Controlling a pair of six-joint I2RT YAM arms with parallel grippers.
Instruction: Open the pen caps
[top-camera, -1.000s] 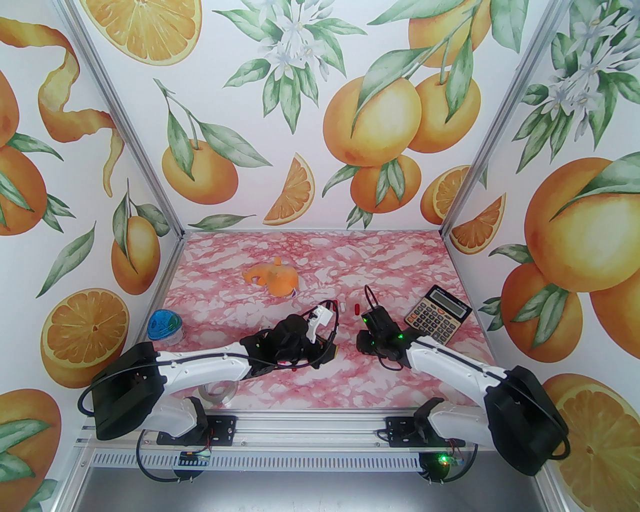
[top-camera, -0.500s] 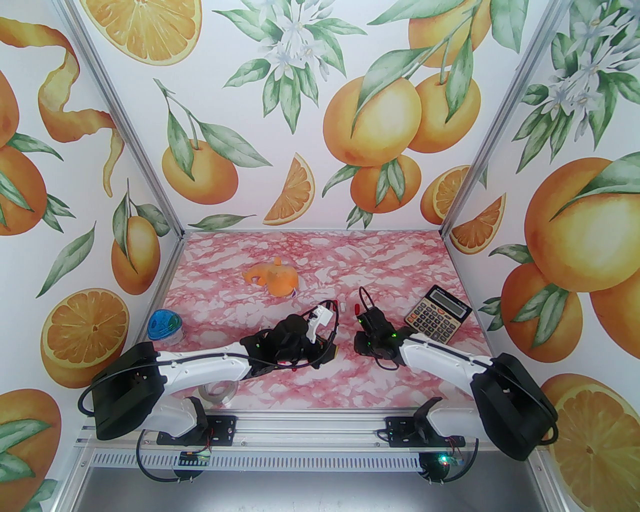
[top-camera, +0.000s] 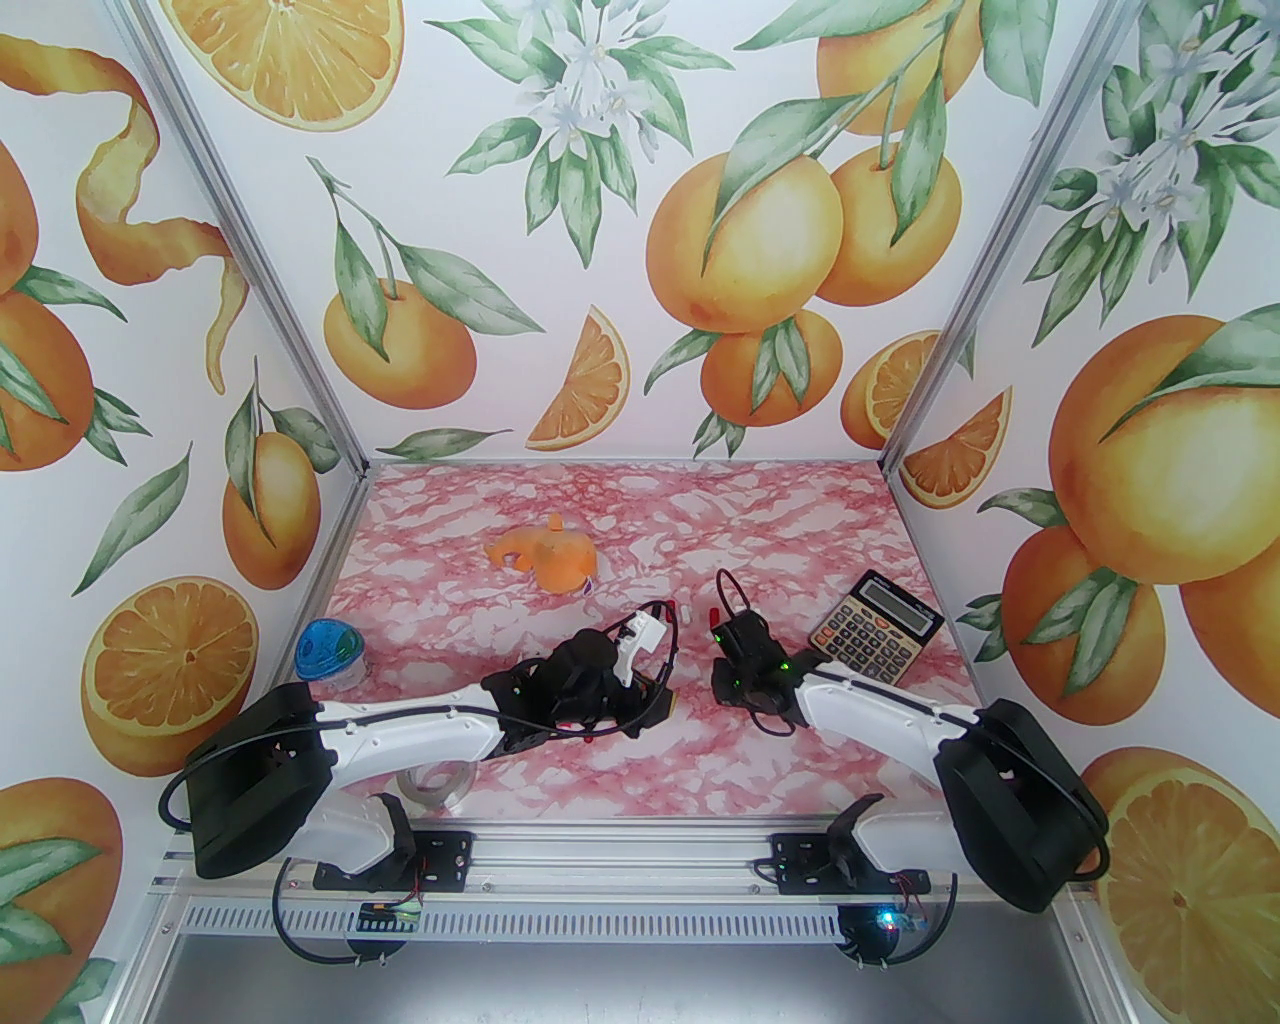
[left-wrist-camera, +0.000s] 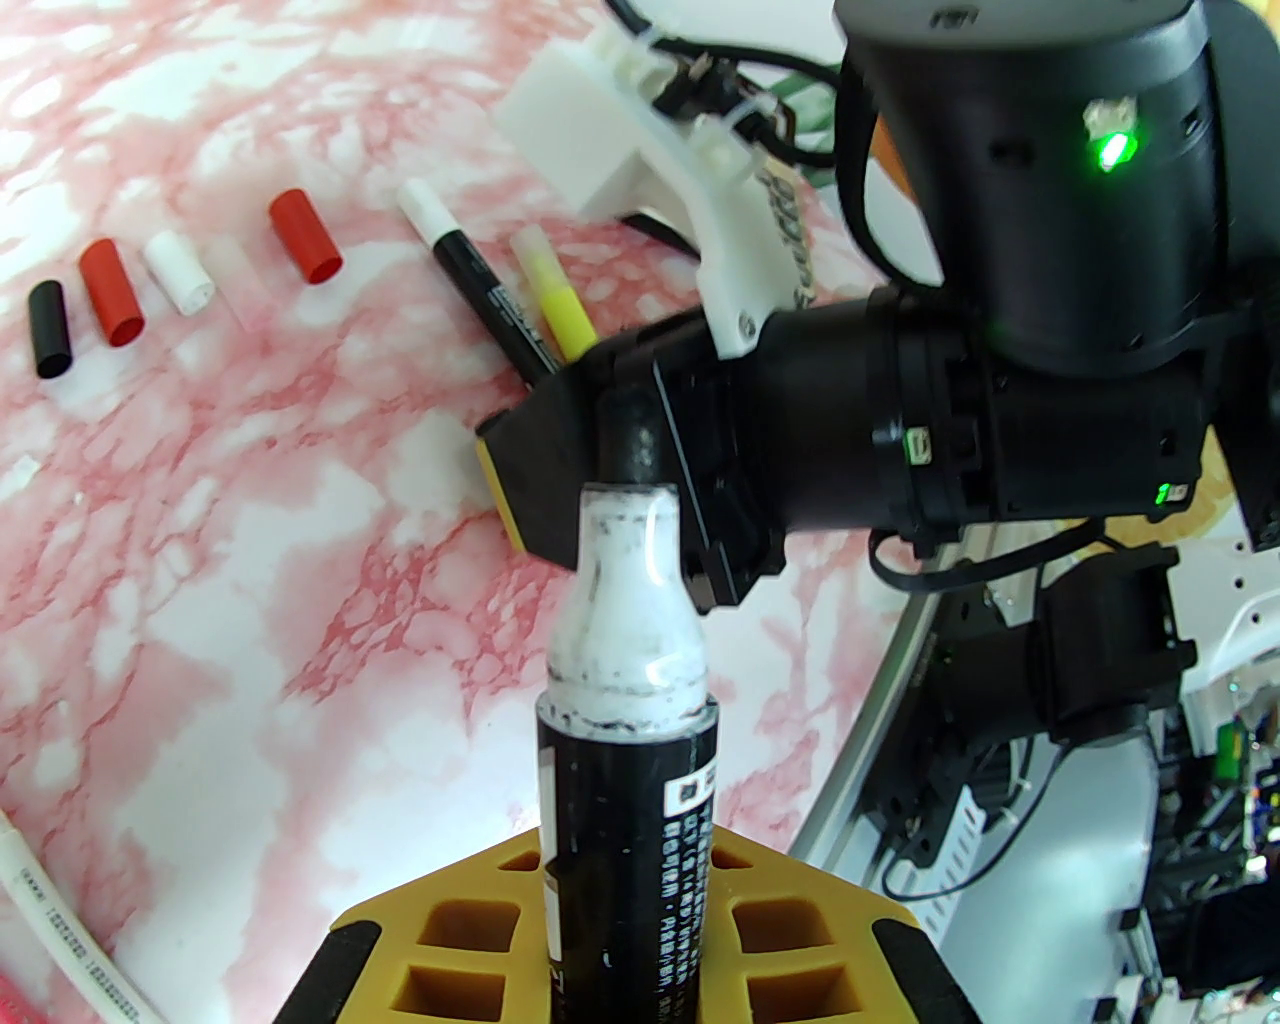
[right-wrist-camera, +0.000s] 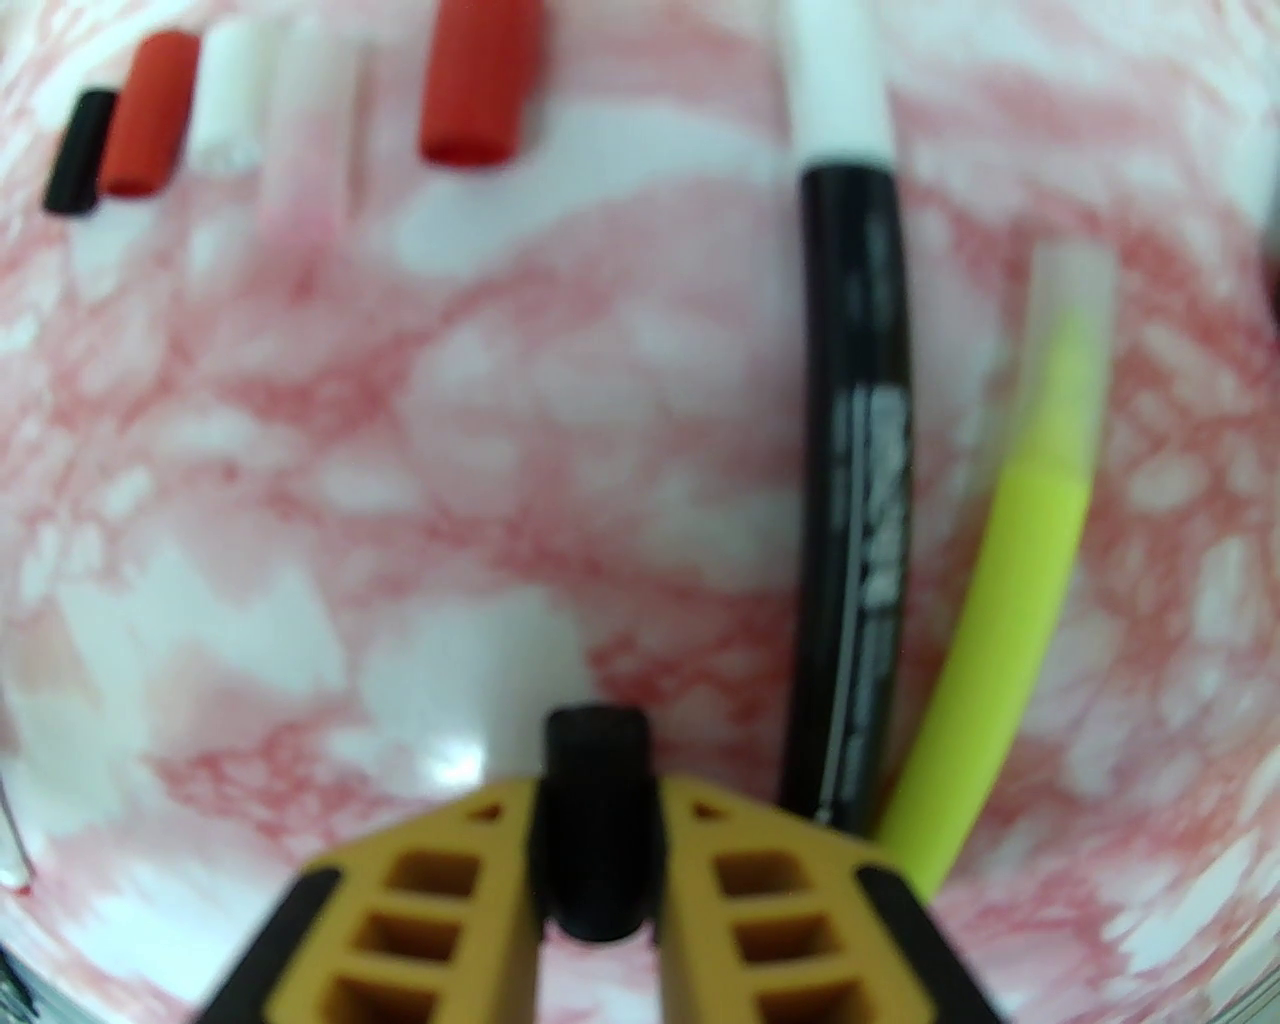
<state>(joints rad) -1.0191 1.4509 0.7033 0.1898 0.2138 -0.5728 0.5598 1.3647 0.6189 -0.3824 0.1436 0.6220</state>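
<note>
My left gripper (left-wrist-camera: 620, 890) is shut on a black pen (left-wrist-camera: 625, 760) that has a smudged white neck. The pen's black cap (right-wrist-camera: 597, 770) is off, and my right gripper (right-wrist-camera: 597, 810) is shut on it. In the top view both grippers, left (top-camera: 652, 702) and right (top-camera: 722, 682), meet low over the middle of the table. Loose pen caps lie on the table: a black one (right-wrist-camera: 80, 150), a red one (right-wrist-camera: 150, 110), a white one (right-wrist-camera: 230, 100) and another red one (right-wrist-camera: 480, 80). A black pen with a white cap (right-wrist-camera: 850, 450) and a yellow pen (right-wrist-camera: 1020, 600) lie beside them.
A calculator (top-camera: 875, 625) lies just behind my right arm. An orange toy (top-camera: 545, 560) sits further back. A blue-lidded jar (top-camera: 325, 655) stands at the left edge, and a roll of clear tape (top-camera: 435, 785) lies under my left arm.
My right arm has shifted a little to the left and its jaws have closed on the black cap. The left arm has stayed still with the pen.
</note>
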